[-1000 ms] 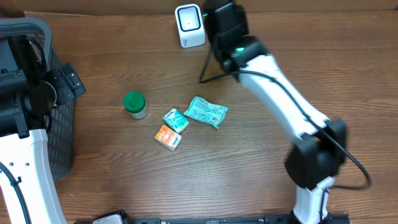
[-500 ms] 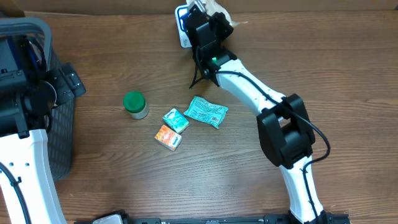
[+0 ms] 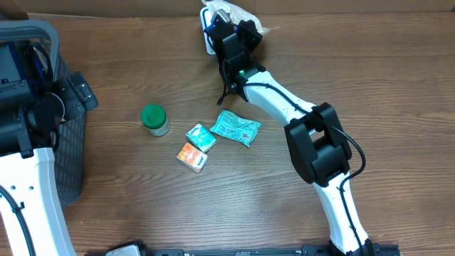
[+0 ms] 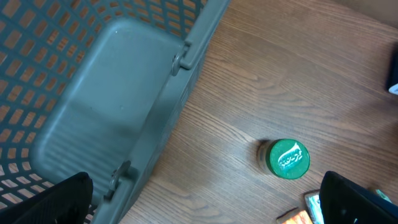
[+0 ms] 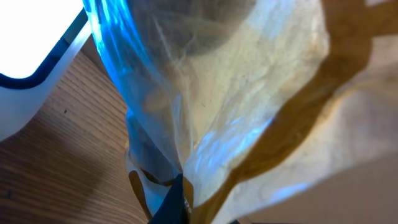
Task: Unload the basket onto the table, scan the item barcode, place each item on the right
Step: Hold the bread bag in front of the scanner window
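a thin, crinkly plastic packet (image 5: 249, 93), probably light, limp and slippery, hangs pinched at its gathered edge in the clenched right gripper (image 3: 229, 25), just beside the scanner (image 5: 28, 43), far centre; the left gripper (image 4: 205, 208) gapes empty at left.

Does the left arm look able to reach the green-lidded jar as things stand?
Probably yes: the open left gripper hangs near the basket, and only bare table lies between it and the jar.
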`<state>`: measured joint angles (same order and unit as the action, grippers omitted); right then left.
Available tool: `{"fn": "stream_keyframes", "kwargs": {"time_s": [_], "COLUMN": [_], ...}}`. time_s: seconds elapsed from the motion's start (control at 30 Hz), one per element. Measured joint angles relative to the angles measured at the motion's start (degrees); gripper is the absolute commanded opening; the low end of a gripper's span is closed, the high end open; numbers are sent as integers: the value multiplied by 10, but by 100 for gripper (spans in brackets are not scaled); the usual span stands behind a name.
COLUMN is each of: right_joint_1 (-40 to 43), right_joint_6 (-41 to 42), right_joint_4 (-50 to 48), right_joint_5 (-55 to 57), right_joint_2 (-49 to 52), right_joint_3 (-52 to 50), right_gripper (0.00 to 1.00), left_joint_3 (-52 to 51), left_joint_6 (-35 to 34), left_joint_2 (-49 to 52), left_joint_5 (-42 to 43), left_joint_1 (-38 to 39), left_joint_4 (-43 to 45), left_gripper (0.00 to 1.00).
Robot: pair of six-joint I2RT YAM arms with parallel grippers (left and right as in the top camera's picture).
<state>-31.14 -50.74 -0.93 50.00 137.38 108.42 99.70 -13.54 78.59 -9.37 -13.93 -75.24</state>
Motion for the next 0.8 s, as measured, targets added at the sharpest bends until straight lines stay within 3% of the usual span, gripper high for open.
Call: {"fn": "stream_keyframes", "kwargs": {"time_s": [0.23,0.8], "right_joint_1": [0,-5], "right_joint_6": [-7,11], "right_joint_4": [-37,-22], "right_joint_5": [0,18], "right_joint_2": [10,8], "right_joint_3": [0,0], "right_gripper": [4,4], "left_joint_3": [0,0], "left_joint_6": [0,0], "left_joint_2": [0,0], "left_joint_5": [0,0], "left_joint_1": [0,0], "left_joint_4": [0,0], "left_gripper": [99,100]}}
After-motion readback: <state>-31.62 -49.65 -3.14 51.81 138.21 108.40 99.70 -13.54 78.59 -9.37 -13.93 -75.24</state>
